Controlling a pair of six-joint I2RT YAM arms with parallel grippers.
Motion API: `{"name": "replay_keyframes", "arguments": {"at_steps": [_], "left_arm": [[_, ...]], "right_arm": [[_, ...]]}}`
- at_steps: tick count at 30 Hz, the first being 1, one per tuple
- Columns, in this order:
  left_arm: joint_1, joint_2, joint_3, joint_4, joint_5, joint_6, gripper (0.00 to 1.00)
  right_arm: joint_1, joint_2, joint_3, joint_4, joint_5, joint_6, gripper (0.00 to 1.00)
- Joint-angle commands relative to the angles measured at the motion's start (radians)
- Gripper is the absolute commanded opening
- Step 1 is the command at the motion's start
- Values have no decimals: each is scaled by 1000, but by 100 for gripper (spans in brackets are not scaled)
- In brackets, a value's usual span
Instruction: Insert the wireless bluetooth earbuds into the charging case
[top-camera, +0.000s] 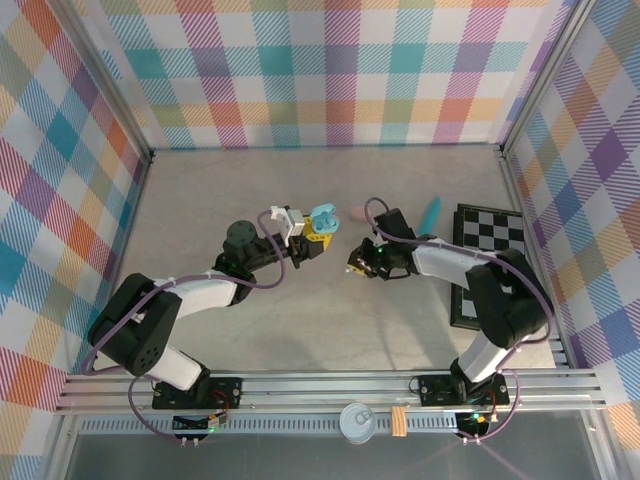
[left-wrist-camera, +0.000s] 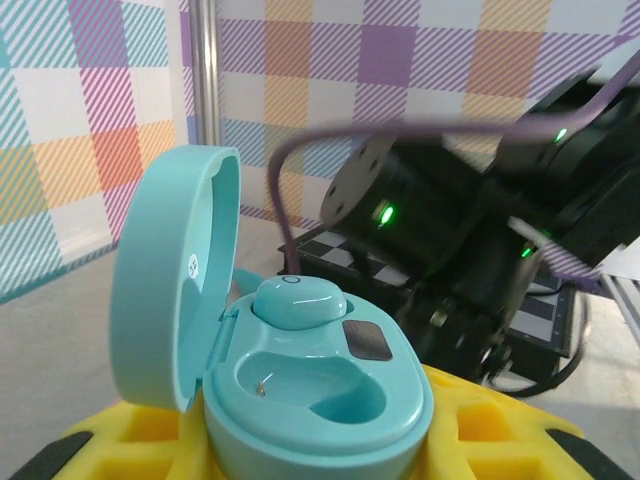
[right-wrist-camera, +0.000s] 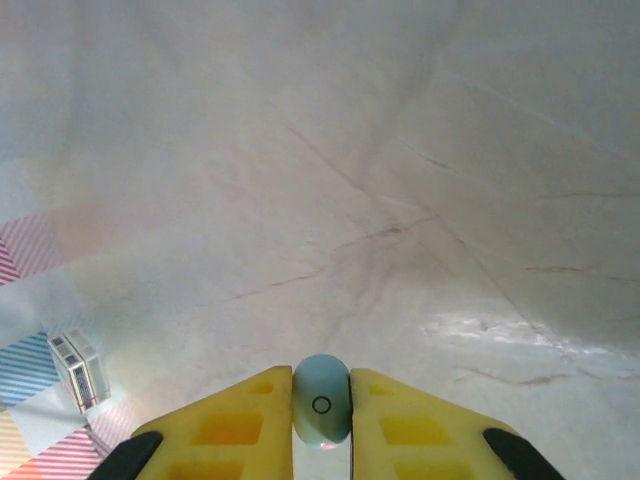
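Teal charging case (left-wrist-camera: 400, 410), open, lid upright at 9 o'clock. Seated in its 12 o'clock socket, first earbud (left-wrist-camera: 297, 300), teal; 6 o'clock socket bare. Pinched in right gripper (right-wrist-camera: 321, 378), second earbud (right-wrist-camera: 321, 405), teal.

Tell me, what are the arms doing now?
Left gripper holding open charging case, one socket empty. Right gripper shut on teal earbud. Nothing between them.

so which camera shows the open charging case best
The left wrist view: the charging case sits close, lid up, one earbud seated, one socket empty. The top external view shows it as a small teal shape.
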Motion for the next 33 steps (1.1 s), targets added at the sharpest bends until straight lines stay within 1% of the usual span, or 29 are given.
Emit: {"name": "replay_keyframes", "arguments": {"at_steps": [1, 7, 14, 18, 26, 33], "left_arm": [[10, 39, -11, 111, -26, 1, 35], [10, 56, 6, 52, -38, 51, 35], [10, 98, 30, 46, -47, 73, 34], [9, 83, 37, -22, -56, 118, 34], [-9, 38, 45, -130, -68, 191, 34], [-18, 6, 43, -151, -69, 207, 34]], "right_arm": [[5, -83, 77, -127, 82, -92, 17], [6, -174, 184, -239, 96, -182, 18], [6, -235, 282, -301, 46, -210, 18], [18, -259, 314, -296, 21, -211, 18], [74, -215, 392, -303, 26, -230, 18], [110, -155, 440, -312, 49, -254, 18]]}}
